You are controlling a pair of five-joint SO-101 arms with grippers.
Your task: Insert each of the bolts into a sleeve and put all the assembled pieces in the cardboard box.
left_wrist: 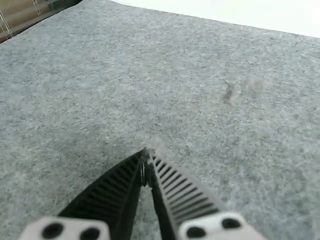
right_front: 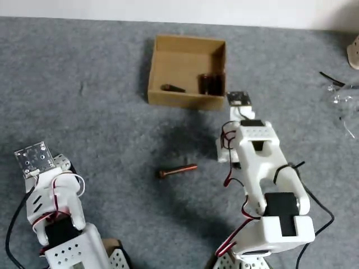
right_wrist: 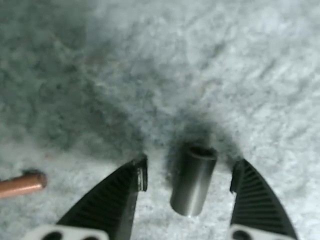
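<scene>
Right gripper: stood wide open astride the sleeve, holding nothing.
Left gripper: was closed, empty.
Bolt: lay mid-frame, below cardboard box.

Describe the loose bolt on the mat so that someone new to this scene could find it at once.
Start at the cardboard box at the far side of the grey mat. On the open mat in front of it lies the bolt: slim and copper-coloured, unlike the dark pieces inside the box.

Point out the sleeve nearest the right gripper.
The dark metal cylindrical sleeve on the grey carpet, within the open right gripper; the other dark pieces lie inside the cardboard box.
</scene>
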